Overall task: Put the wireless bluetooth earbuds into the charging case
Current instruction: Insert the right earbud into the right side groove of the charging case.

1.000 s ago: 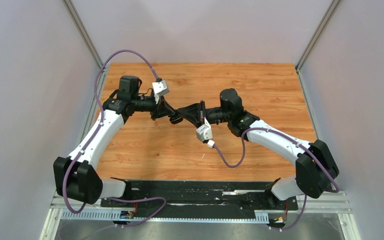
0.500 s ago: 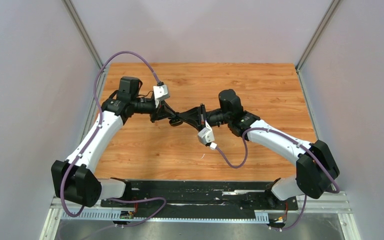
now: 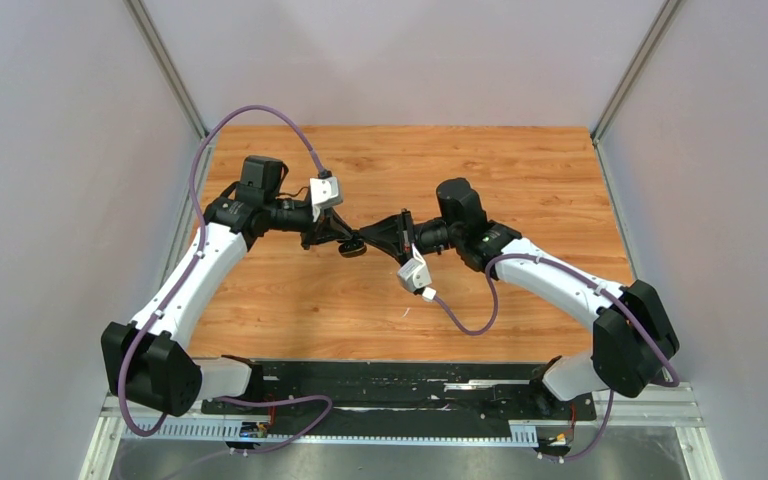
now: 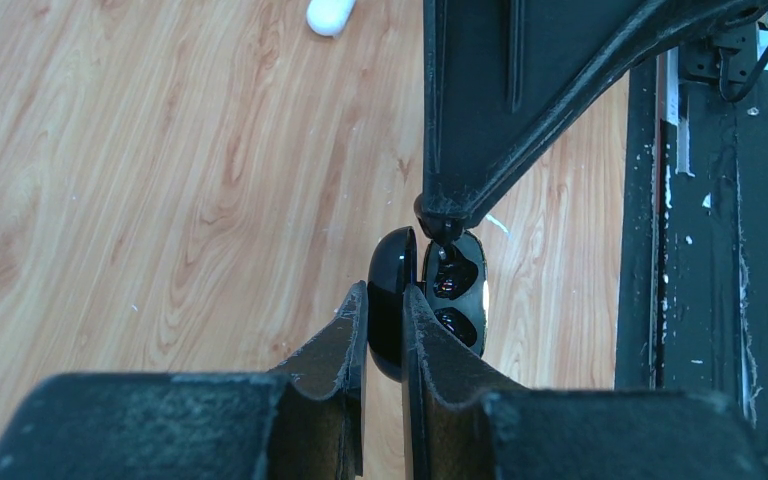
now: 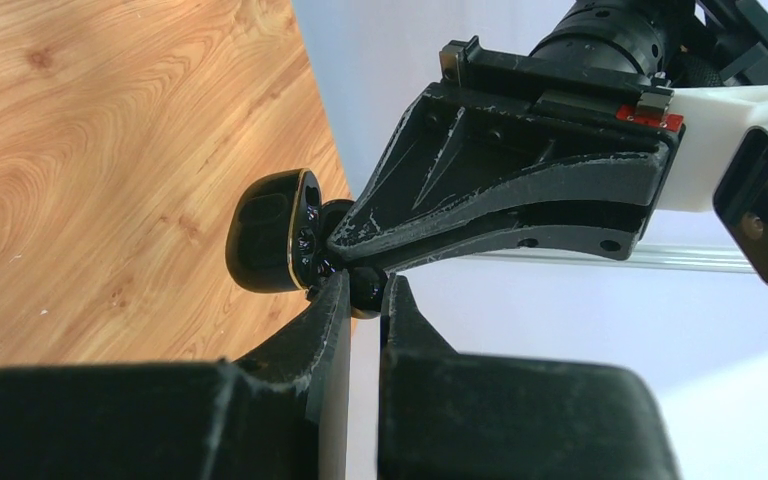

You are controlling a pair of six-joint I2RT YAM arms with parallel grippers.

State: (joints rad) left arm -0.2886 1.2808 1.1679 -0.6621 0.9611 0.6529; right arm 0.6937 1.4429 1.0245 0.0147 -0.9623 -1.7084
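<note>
Above the table's middle hangs the black charging case (image 3: 351,247), opened. My left gripper (image 4: 384,295) is shut on its glossy lid (image 4: 390,270). The gold-rimmed base (image 4: 460,290) stands just right of the lid, its two dark wells facing it. My right gripper (image 5: 365,282) is shut on a small glossy black earbud (image 5: 365,290), and its fingertips (image 4: 438,215) press at the upper well. In the right wrist view the case base (image 5: 265,245) sits left of my fingers. From above, the left gripper (image 3: 343,238) and right gripper (image 3: 370,240) meet tip to tip.
A small white rounded piece (image 4: 330,14) lies on the wooden table (image 3: 520,160), cut by the left wrist view's top edge. The black rail (image 3: 400,385) runs along the near edge. Grey walls (image 3: 60,200) close in both sides.
The left wrist has turned and carried the case slightly toward the near edge. The right gripper followed slightly the same way, staying at the case. Both grips stay shut.
</note>
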